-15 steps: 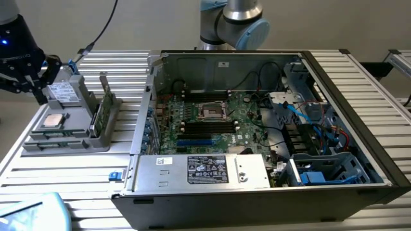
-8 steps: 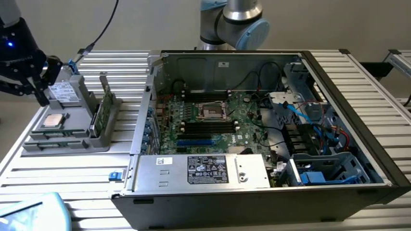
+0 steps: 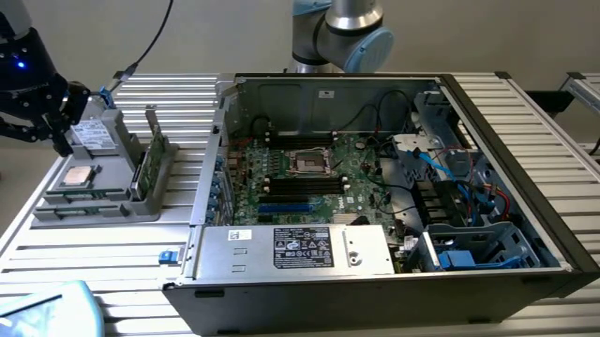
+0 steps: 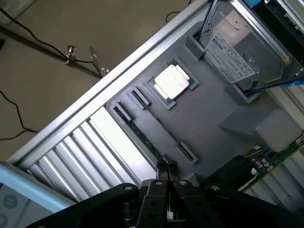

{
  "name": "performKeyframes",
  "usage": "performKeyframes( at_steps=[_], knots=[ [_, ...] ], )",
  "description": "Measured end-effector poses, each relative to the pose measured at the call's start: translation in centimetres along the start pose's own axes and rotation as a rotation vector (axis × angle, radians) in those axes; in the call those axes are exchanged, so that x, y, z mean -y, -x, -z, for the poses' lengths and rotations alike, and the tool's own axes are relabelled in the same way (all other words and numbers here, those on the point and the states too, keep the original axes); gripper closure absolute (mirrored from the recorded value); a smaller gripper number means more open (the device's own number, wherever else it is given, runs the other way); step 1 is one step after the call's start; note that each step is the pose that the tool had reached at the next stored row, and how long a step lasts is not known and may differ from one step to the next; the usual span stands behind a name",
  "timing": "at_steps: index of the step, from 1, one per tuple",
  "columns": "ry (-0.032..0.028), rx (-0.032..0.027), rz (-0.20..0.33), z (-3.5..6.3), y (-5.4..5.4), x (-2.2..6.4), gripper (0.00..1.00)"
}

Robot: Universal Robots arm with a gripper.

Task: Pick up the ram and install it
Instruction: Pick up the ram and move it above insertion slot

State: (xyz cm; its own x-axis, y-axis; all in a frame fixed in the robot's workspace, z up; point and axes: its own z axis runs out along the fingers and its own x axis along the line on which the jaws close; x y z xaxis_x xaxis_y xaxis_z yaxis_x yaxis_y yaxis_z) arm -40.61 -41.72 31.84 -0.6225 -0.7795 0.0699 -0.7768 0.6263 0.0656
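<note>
Well, my gripper (image 4: 166,167) is pressing its jaws together, empty. The ram (image 3: 159,153), at the exterior view's left, is looking light, stiff and fragile, so I'm favouring its top edge.

wall (image 3: 225,35): plain beige | table (image 3: 94,246): ribbed aluminium slats | floor (image 4: 95,23): tan, black cables (image 4: 19,118) across

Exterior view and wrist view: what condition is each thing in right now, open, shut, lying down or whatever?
End effector: shut, empty, above the grey tray.
Ram: standing on edge in the tray, not yet picked up.
Processor chip: lying flat in its recess.
Hard drive: standing upright in the tray.
Computer case: open, insides showing.
</note>
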Motion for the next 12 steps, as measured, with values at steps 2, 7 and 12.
performKeyframes(
  at_steps=[2, 7, 12],
  knots=[
    [-0.0024, -0.0024, 0.035, -0.01, 0.00, 0.00, 0.90],
    [-0.0089, -0.0084, 0.126, -0.04, 0.01, 0.00, 0.90],
    [-0.0152, -0.0143, 0.217, -0.09, 0.01, 0.01, 0.90]
  ],
)
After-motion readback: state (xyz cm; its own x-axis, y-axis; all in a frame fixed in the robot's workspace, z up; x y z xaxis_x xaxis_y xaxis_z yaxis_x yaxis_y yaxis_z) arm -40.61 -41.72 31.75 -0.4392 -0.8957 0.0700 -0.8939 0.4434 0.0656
